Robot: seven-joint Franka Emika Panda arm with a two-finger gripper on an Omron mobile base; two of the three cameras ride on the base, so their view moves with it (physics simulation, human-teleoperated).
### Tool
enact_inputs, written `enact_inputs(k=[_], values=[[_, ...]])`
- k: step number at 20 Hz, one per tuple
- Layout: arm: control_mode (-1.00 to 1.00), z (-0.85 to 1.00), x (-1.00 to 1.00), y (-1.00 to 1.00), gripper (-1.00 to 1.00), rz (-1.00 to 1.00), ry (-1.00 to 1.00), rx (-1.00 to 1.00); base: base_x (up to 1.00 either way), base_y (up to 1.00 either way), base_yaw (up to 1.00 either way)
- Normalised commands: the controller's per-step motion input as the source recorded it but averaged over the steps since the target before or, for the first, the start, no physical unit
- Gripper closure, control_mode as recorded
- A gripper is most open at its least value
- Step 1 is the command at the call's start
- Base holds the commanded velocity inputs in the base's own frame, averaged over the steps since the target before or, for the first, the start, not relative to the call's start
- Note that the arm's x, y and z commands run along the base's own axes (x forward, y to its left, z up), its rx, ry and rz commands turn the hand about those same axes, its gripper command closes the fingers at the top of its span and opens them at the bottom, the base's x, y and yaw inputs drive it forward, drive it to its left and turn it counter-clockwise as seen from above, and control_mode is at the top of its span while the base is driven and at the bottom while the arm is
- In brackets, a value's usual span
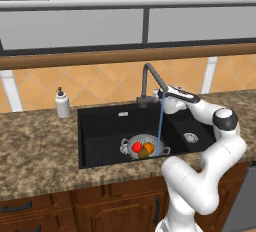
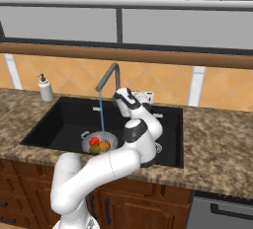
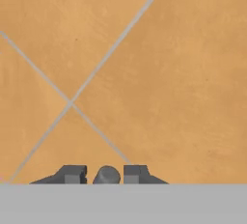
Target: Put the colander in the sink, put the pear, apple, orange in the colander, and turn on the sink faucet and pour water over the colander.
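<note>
The orange tiled wall [image 1: 110,83] with pale grout lines runs behind a speckled brown granite counter [image 1: 35,146], over dark wood cabinets [image 1: 115,206]; a brown wooden ledge [image 1: 100,56] sits under a grey window band. No lettering or brand can be read anywhere.

Set into the counter is the sink [image 1: 100,126], a matte black rectangle with a large basin and a smaller one that has a round silver drain [image 1: 190,137]. The sink faucet [image 1: 148,78], dark grey metal with a thin angled spout, rises at the back rim, and a thin blue stream of water [image 1: 160,121] falls from its tip into the large basin.

The colander [image 1: 142,146], a silvery perforated bowl with loop handles, sits on the floor of the large basin under the stream (the water lands at its right side). In it lie the apple [image 1: 137,147], shiny red, the orange [image 1: 149,147] and the brownish pear [image 1: 144,153], touching each other.

A white soap dispenser [image 1: 62,103] stands on the counter left of the sink.

The gripper [image 3: 106,174] is at the faucet base, its fingers open on either side of a small round grey lever [image 3: 106,175], seen against the tiles.
</note>
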Motion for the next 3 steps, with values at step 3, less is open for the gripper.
enact_inputs(k=[3], values=[[-1.00,-0.01,-0.24,-0.47,1.00,-0.01,0.00,0.00,0.00,0.00,0.00]])
